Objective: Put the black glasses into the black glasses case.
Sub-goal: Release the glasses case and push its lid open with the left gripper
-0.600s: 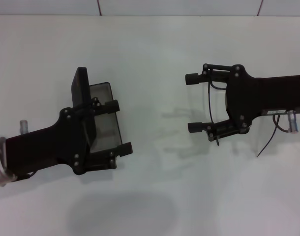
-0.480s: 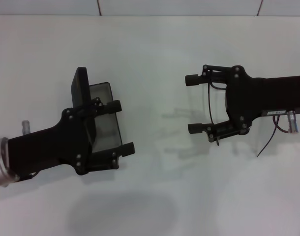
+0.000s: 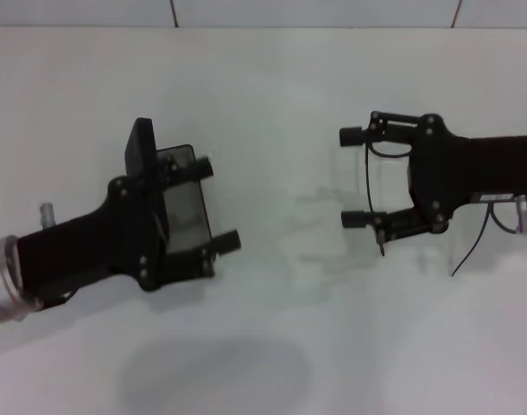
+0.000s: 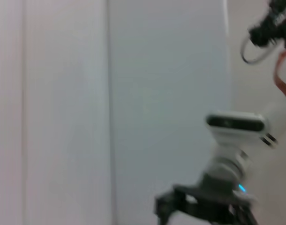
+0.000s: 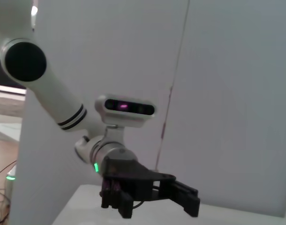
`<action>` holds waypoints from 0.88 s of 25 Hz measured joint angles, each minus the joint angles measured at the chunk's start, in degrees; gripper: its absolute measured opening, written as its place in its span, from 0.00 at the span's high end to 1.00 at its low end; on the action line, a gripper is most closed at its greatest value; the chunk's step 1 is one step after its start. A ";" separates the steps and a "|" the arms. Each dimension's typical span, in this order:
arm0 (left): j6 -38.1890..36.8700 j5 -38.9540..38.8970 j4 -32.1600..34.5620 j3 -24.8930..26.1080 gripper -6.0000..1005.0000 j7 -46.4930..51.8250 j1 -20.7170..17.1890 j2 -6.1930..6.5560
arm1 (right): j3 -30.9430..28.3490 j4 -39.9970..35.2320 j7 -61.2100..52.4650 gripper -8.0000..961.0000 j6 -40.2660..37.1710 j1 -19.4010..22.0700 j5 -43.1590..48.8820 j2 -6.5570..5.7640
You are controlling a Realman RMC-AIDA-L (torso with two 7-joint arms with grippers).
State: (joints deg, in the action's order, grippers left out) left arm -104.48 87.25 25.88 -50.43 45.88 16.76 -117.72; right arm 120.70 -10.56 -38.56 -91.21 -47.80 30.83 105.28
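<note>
**A:** Starting at the left, what is there?

**B:** The left gripper [image 3: 219,204] hangs over the white table [image 3: 272,86], its two fingers spread wide and nothing between them. Right under it lies the black glasses case [image 3: 173,203], open, with the lid standing up on the far left edge and the grey lining facing up. The arm covers the near end of the case.

**A:** Are the black glasses inside it?

**B:** No, they lie on the table under the right gripper. The part of the lining that shows looks bare, and the rest sits under the gripper body. There are faint pale marks on the table between the two arms, too dim to name.

**A:** And on the right?

**B:** The right gripper [image 3: 351,177] hovers well apart from the case, pointing toward the middle of the table. Its fingers are also released, wide apart and holding nothing. The thin black temples of the glasses show under that gripper, on the table.

**A:** Do the wrist cameras add anything?

**B:** The right wrist view looks across at the left arm's gripper [image 5: 183,197], fingers apart, with its wrist camera [image 5: 125,108] above. The left wrist view shows the other arm's wrist camera [image 4: 236,124] against a pale wall [image 4: 157,93].
</note>
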 joint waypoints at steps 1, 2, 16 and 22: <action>0.13 -1.83 -0.91 0.14 0.12 -0.21 0.01 -0.18 | -0.72 0.03 0.01 0.08 0.01 0.25 0.10 0.00; 0.42 -4.20 -1.45 0.48 0.12 0.44 0.05 -0.44 | -1.62 0.06 0.01 0.08 0.05 0.61 0.18 0.00; 15.30 12.92 29.10 4.14 0.12 66.17 1.72 4.61 | -8.32 -0.58 -0.09 0.08 0.16 5.92 0.28 -0.59; 14.93 33.92 49.41 2.26 0.13 86.03 1.87 -0.53 | -8.43 -0.61 0.24 0.08 0.43 6.36 0.28 -0.17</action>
State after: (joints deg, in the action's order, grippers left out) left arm -89.55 121.18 75.29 -48.16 131.91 18.62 -118.25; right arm 112.27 -11.17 -38.32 -90.79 -41.44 31.12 105.11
